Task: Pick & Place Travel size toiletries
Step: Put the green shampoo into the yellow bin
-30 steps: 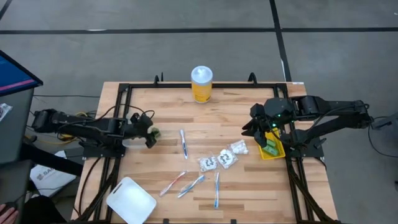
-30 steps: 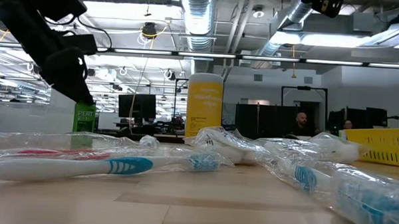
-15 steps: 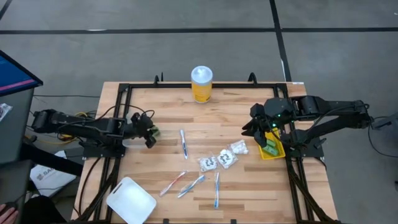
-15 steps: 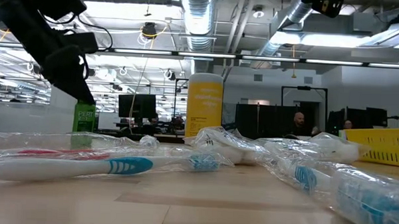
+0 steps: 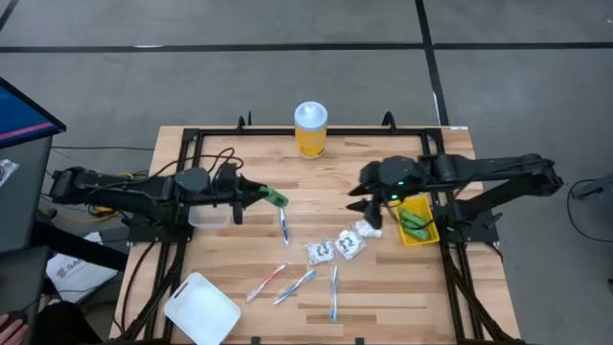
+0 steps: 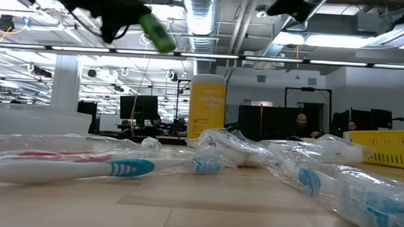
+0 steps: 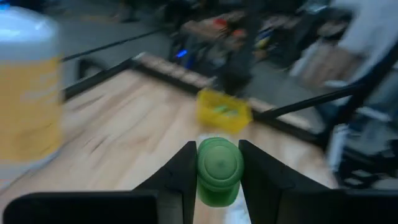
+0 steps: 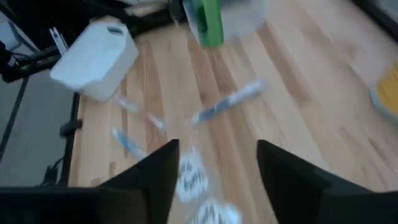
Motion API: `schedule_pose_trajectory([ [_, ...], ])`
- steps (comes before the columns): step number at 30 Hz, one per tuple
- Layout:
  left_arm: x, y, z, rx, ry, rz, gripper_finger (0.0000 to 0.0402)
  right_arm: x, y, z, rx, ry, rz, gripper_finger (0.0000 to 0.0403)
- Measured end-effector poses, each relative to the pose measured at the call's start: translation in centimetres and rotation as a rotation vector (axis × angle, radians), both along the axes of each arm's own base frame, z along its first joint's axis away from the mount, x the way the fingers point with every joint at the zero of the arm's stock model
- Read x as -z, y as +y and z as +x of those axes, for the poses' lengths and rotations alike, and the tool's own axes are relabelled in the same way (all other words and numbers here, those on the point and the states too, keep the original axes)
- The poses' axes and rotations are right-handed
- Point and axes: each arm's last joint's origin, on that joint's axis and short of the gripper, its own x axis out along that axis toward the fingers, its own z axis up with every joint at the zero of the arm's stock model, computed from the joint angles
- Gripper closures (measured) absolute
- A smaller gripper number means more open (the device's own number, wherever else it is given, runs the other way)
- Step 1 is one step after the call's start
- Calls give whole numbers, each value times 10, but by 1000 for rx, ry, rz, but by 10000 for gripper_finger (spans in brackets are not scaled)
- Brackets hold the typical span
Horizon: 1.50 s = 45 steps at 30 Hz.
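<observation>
A small green bottle [image 5: 277, 198] hangs above the table's middle left, with my left gripper [image 5: 262, 196] shut on it. My right gripper [image 5: 365, 203] hovers open over the white packets [image 5: 349, 244], nothing between its fingers [image 8: 160, 177]. The packets lie flat on the wood right of centre. Several slim toothbrushes lie flat too, one [image 5: 283, 220] below the bottle and others [image 5: 295, 285] toward the near edge. A yellow tray [image 5: 427, 228] at the right holds green pieces [image 5: 412, 223]. My left gripper pinches the green bottle's sides [image 7: 219, 177] between its two fingers [image 7: 184, 174]. The fingers come roughly level from the table's left. The bottle sticks out past the fingertips toward the right, tilted [image 6: 157, 33] and lifted clear of the table.
A tall yellow jar [image 5: 310, 129] with a white lid stands at the far edge. A white lidded box [image 5: 201, 309] sits at the near left corner. A clear tub [image 5: 209, 215] is under the left arm. People show in the room beyond.
My left gripper has risen and gone toward the table's right with the green bottle. The bottle stood upright on the table at the left and now hangs tilted, well clear of it. My right gripper has moved left, from over the yellow tray to over the packets.
</observation>
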Motion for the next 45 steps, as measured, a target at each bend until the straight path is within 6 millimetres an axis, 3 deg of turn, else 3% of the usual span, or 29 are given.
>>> schedule_pose_trajectory([
  [5,-11,-3,21,103,-51,21,315,8,-2,44,-37,-160,-51,133],
  [11,-18,-9,53,191,-69,48,315,23,-5,76,-94,-254,-7,122],
  [15,-23,-15,70,223,-92,86,315,32,-6,85,-107,-241,35,122],
  [23,-26,-17,90,246,-104,116,315,30,0,82,-108,-228,88,126],
  [29,-29,-17,93,245,-121,124,315,32,5,82,-103,-214,127,175],
  [36,-29,-18,93,247,-120,119,315,33,7,82,-108,-211,138,314],
  [38,-29,-18,93,247,-121,113,315,33,9,82,-113,-213,138,329],
  [40,-29,-18,93,244,-121,115,296,32,11,82,-118,-214,139,330],
  [45,-33,-17,83,238,-79,116,189,27,10,74,-95,-199,151,330],
])
